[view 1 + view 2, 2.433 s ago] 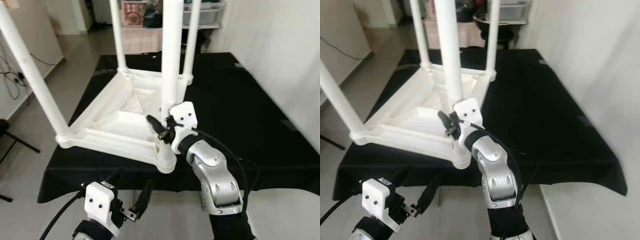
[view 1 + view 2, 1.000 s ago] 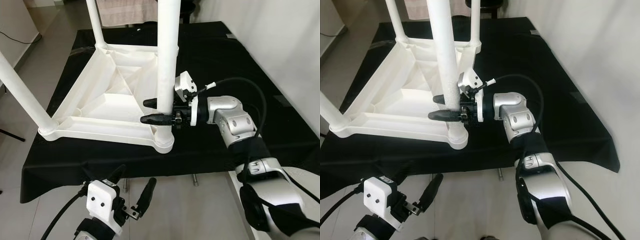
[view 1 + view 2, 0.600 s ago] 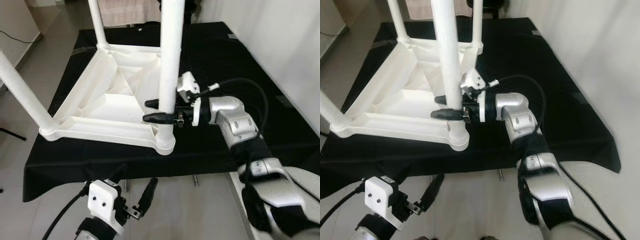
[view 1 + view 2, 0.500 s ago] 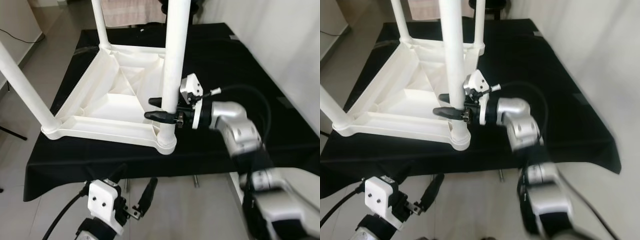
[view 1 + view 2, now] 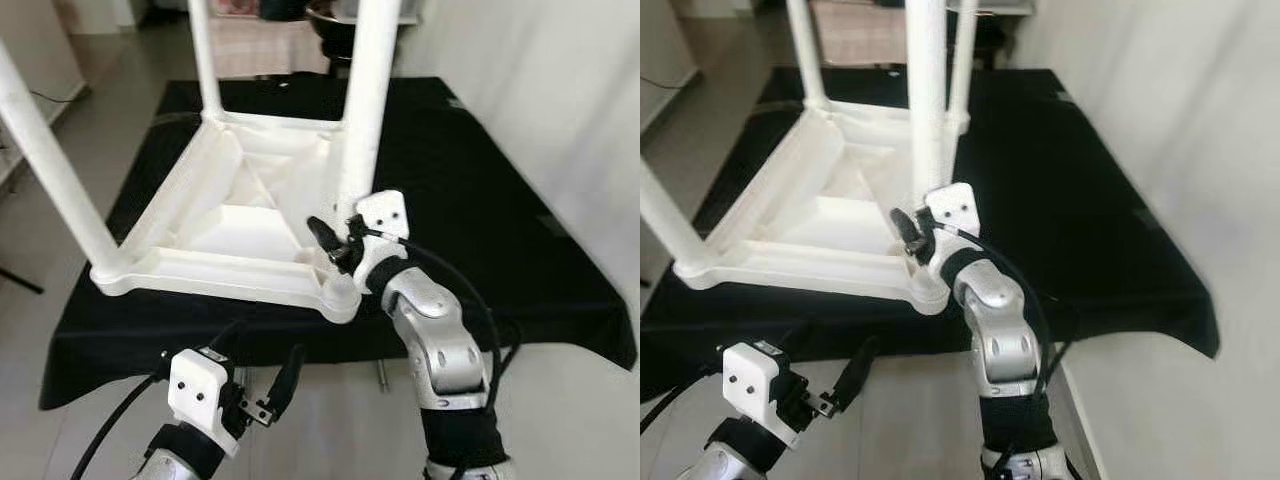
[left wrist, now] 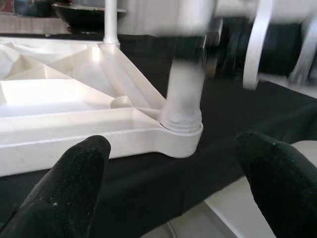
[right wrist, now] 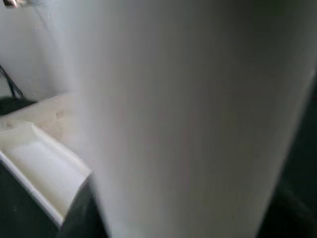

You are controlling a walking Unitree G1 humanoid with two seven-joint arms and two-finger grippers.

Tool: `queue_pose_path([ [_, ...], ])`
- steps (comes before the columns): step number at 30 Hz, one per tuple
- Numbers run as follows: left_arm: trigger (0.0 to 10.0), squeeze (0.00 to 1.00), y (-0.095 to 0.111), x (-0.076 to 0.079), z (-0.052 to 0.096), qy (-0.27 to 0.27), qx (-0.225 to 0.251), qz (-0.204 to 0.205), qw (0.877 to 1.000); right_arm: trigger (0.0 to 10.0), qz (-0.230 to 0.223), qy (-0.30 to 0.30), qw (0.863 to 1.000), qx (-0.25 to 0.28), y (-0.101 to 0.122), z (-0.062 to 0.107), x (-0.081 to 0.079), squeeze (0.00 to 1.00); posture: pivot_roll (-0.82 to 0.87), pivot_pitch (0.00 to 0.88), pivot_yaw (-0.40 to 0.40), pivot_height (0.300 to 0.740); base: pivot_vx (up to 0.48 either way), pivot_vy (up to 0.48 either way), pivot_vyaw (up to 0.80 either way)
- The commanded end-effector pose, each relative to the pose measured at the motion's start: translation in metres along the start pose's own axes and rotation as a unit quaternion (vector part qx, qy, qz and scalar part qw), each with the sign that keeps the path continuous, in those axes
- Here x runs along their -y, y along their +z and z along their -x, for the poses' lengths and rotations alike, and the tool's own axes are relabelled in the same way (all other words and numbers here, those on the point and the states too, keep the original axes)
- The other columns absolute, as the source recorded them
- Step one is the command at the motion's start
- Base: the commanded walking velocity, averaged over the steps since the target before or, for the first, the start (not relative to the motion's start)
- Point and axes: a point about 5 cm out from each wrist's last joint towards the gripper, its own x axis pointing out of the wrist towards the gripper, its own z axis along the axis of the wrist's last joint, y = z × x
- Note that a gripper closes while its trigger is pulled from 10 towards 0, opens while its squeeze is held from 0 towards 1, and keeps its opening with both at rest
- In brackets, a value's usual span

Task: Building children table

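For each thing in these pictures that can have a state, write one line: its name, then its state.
Children's table: upside down on the black cloth, legs pointing up.
Near leg: upright in its corner socket.
Black cloth: spread flat, draping over the edge.
Right gripper: at the near leg's base.
Left gripper: open, low, holding nothing.

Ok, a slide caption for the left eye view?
Right gripper at the near leg of the upturned white table; left gripper hangs below.
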Motion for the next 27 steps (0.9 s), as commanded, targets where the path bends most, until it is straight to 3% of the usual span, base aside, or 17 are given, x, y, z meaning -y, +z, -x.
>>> queue_pose_path([
  [1, 10.0, 0.0, -0.003, -0.001, 0.002, 0.007, -0.008, 0.002, 1.0, 10.0, -0.031, 0.008, 0.999, -0.031, -0.012, -0.001, -0.002, 1.0, 0.04, 0.142, -0.057, 0.74, 0.0, 0.0, 0.0],
  [2, 10.0, 0.0, -0.004, -0.001, 0.002, 0.007, -0.008, 0.003, 1.0, 10.0, -0.04, 0.046, 0.998, -0.013, -0.004, -0.004, -0.006, 1.0, 0.04, 0.142, -0.058, 0.74, 0.0, 0.0, 0.0],
  [3, 10.0, 0.0, -0.004, -0.001, 0.002, 0.007, -0.008, 0.003, 1.0, 10.0, -0.04, 0.046, 0.998, -0.013, -0.004, -0.004, -0.006, 1.0, 0.04, 0.142, -0.058, 0.74, 0.0, 0.0, 0.0],
  [6, 10.0, 0.0, -0.004, 0.0, 0.002, 0.002, -0.01, 0.006, 1.0, 10.0, -0.065, 0.183, 0.98, 0.033, 0.024, -0.009, -0.018, 1.0, 0.04, 0.141, -0.052, 0.74, 0.0, 0.0, 0.0],
  [11, 10.0, 0.0, -0.003, 0.001, 0.002, 0.0, -0.01, 0.007, 1.0, 10.0, -0.054, 0.263, 0.962, 0.041, 0.033, -0.004, -0.028, 1.0, 0.05, 0.146, -0.056, 0.74, 0.0, 0.0, 0.0],
  [12, 10.0, 0.0, -0.003, 0.001, 0.003, -0.001, -0.011, 0.008, 1.0, 10.0, -0.02, 0.323, 0.945, 0.049, 0.038, -0.001, -0.031, 0.31, 0.05, 0.149, -0.051, 0.74, 0.0, 0.0, 0.0],
  [13, 10.0, 0.0, -0.003, 0.002, 0.003, -0.001, -0.011, 0.008, 1.0, 10.0, 0.008, 0.365, 0.93, 0.05, 0.041, 0.001, -0.032, 0.04, 0.06, 0.151, -0.05, 0.74, 0.0, 0.0, 0.0],
  [15, 10.0, 0.0, -0.003, 0.002, 0.003, -0.001, -0.011, 0.008, 1.0, 10.0, 0.008, 0.365, 0.93, 0.05, 0.041, 0.001, -0.032, 0.04, 0.06, 0.151, -0.05, 0.74, 0.0, 0.0, 0.0],
  [17, 10.0, 0.0, -0.003, 0.003, 0.004, -0.002, -0.012, 0.009, 1.0, 10.0, 0.046, 0.418, 0.906, 0.051, 0.05, -0.006, -0.023, 0.0, 0.07, 0.155, -0.049, 0.74, 0.0, 0.0, 0.0],
  [20, 10.0, 0.0, -0.002, 0.004, 0.006, -0.001, -0.013, 0.009, 1.0, 10.0, 0.06, 0.435, 0.896, 0.062, 0.068, -0.019, -0.011, 0.0, 0.07, 0.163, -0.05, 0.74, 0.0, 0.0, 0.0],
  [21, 10.0, 0.0, -0.002, 0.004, 0.006, -0.001, -0.013, 0.009, 1.0, 10.0, 0.06, 0.435, 0.896, 0.062, 0.068, -0.019, -0.011, 0.0, 0.07, 0.163, -0.05, 0.74, 0.0, 0.0, 0.0],
  [23, 10.0, 0.0, -0.001, 0.006, 0.007, -0.001, -0.013, 0.008, 1.0, 10.0, 0.071, 0.465, 0.88, 0.067, 0.079, -0.023, -0.004, 0.0, 0.09, 0.171, -0.051, 0.74, 0.0, 0.0, 0.0],
  [26, 10.0, 0.0, -0.001, 0.006, 0.008, -0.001, -0.014, 0.008, 1.0, 10.0, 0.077, 0.475, 0.874, 0.066, 0.081, -0.023, -0.003, 0.0, 0.09, 0.172, -0.051, 0.74, 0.0, 0.0, 0.0],
  [27, 10.0, 0.0, -0.001, 0.007, 0.008, -0.001, -0.014, 0.008, 1.0, 4.1, 0.076, 0.493, 0.865, 0.062, 0.082, -0.022, -0.001, 0.0, 0.09, 0.174, -0.051, 0.74, 0.0, 0.0, 0.0],
])
